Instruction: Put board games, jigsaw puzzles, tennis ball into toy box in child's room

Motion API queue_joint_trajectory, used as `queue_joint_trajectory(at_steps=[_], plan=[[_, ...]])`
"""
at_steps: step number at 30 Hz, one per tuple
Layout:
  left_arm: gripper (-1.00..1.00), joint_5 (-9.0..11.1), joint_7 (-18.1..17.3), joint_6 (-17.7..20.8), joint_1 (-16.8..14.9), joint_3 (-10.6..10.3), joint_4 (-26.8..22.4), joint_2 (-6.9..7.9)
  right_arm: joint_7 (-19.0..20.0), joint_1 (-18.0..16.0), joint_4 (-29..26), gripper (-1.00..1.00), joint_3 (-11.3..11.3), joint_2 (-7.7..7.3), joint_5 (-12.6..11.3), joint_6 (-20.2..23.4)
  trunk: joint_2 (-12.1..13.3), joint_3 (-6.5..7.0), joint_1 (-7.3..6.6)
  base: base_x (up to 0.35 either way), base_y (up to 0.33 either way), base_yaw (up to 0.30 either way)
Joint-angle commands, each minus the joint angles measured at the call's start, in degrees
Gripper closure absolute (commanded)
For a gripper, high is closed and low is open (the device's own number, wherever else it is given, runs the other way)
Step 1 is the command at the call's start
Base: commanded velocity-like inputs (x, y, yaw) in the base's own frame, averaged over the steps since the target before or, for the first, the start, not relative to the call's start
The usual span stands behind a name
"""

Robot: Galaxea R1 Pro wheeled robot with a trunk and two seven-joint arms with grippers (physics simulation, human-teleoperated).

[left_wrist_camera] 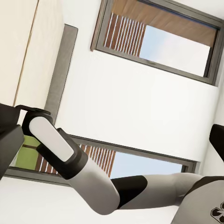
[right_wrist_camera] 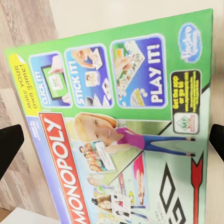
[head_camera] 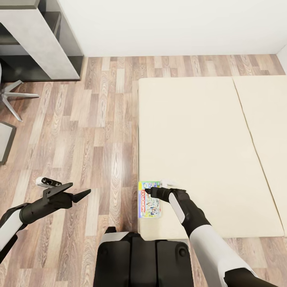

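1. I have the right gripper over the Monopoly board game at the bed corner, jaws spread.
2. Next I'd descend and close.
3. Left gripper idles, jaws spread.

The Monopoly box lies flat on the bed, apparently between the spread dark fingertips.

Wood-plank floor; white wall; slatted windows
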Motion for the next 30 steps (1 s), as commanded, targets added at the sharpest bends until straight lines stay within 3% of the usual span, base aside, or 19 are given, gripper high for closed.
queue_joint_trajectory(at_steps=[1, 30], plan=[[-1.0, 0.21, -0.12, 0.27, -0.04, -0.13, 0.04, 0.06, 0.1, -0.01, -0.07, -1.0, -0.01, 0.01, 0.05, 0.28, -0.09, -0.06, 0.03, 0.0, 0.053, 0.0], [-1.0, 0.21, -0.12, 0.27, -0.04, -0.13, 0.03, 0.06, 0.1, -0.01, -0.07, -1.0, 0.1, 0.01, 0.05, 0.28, -0.09, -0.06, 0.03, 0.008, 0.039, 0.0]])
